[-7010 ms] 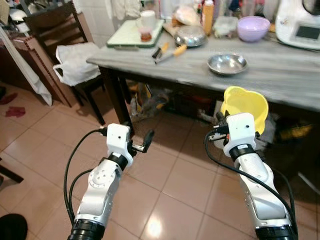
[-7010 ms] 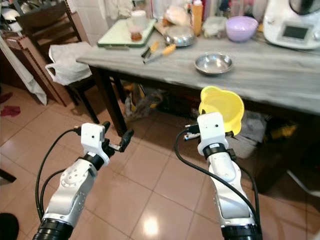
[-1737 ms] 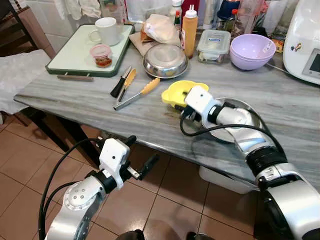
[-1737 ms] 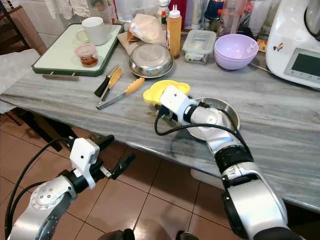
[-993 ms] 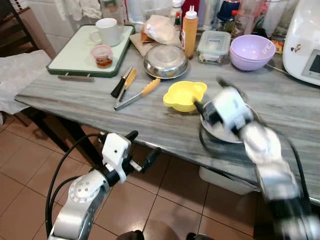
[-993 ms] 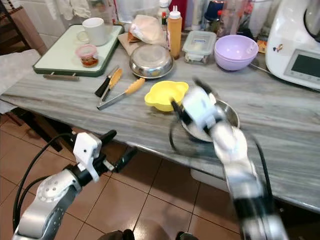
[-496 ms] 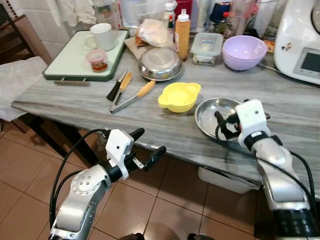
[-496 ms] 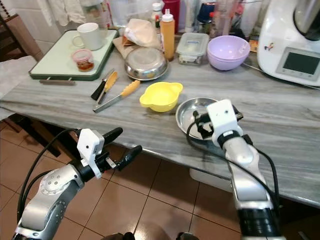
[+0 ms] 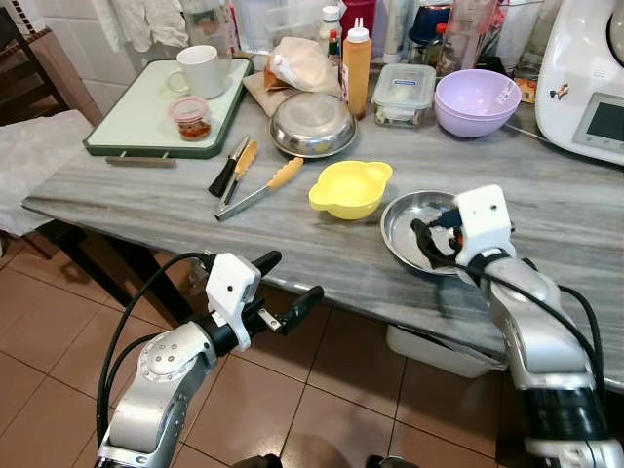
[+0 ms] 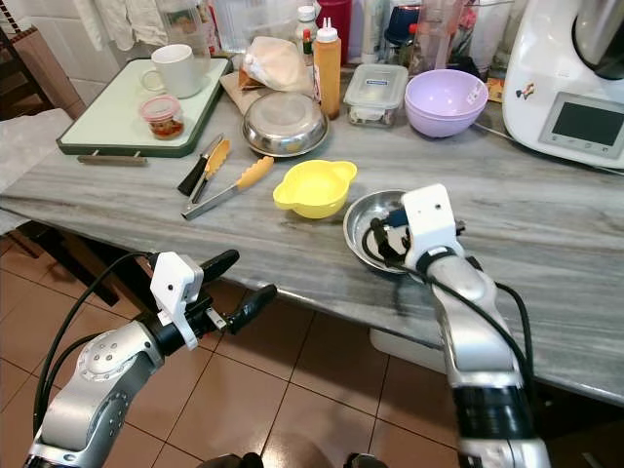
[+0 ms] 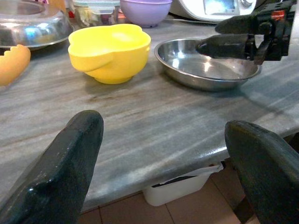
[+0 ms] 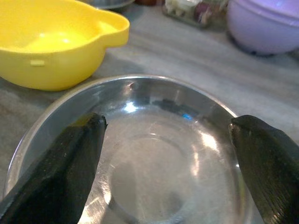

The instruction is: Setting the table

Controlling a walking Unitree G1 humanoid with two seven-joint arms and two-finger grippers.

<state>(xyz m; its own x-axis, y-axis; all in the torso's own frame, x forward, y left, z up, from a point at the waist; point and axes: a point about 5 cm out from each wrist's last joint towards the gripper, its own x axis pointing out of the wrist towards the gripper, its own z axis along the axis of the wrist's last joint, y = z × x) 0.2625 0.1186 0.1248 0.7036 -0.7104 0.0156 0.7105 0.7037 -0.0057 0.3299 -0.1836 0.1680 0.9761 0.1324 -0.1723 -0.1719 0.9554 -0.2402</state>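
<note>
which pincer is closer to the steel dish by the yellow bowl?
Right. The right pincer hangs open just over the steel dish. The left pincer, also open, sits just off the table edge, in front of the yellow bowl.

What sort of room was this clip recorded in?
Most likely a home kitchen or dining corner: a grey marble-look table crowded with a shallow steel bowl, a small yellow plastic bowl and an orange squeeze bottle, a white countertop appliance, and brown floor tiles.
</note>
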